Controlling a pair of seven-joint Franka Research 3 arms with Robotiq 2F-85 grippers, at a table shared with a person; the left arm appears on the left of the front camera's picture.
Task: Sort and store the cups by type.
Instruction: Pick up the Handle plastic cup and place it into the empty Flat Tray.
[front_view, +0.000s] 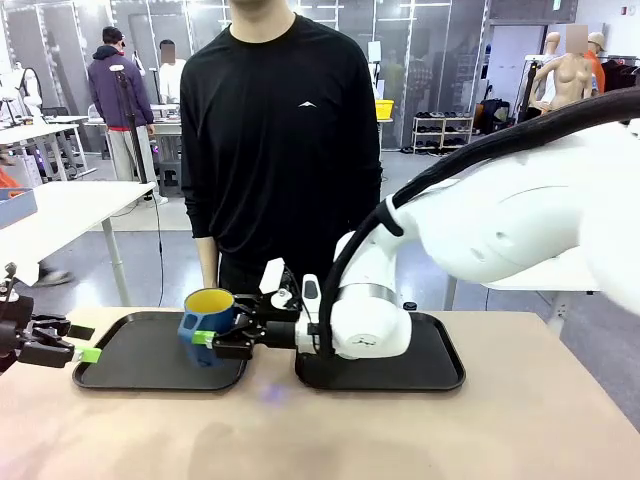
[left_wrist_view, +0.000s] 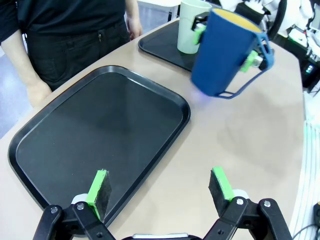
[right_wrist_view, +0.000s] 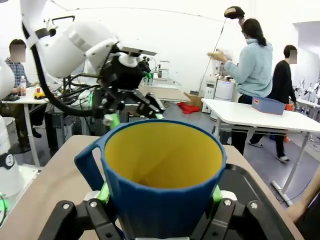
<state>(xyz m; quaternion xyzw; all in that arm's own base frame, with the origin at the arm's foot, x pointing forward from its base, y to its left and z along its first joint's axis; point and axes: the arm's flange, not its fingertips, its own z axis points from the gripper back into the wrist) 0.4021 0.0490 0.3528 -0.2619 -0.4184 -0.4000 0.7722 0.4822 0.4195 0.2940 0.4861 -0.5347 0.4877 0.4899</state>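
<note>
The dark blue mug (front_view: 208, 318), yellow inside, hangs slightly tilted over the right end of the left black tray (front_view: 140, 360). My right gripper (front_view: 214, 338) is shut on it, green pads on either side of its wall. The right wrist view has the mug (right_wrist_view: 160, 170) close up between my right gripper's (right_wrist_view: 160, 200) fingers. In the left wrist view the mug (left_wrist_view: 225, 55) is beyond the tray (left_wrist_view: 100, 125), and the pale mint-green tumbler (left_wrist_view: 190, 27) stands upright on the far tray (left_wrist_view: 160, 47). My left gripper (left_wrist_view: 160, 186) is open and holds nothing, low at the tray's left end (front_view: 85, 353).
A person in black stands at the far side of the table, one hand (left_wrist_view: 37, 92) hanging near the left tray's far edge. The right tray (front_view: 430, 375) lies under my right arm. Bare tabletop (front_view: 320, 430) runs along the near side.
</note>
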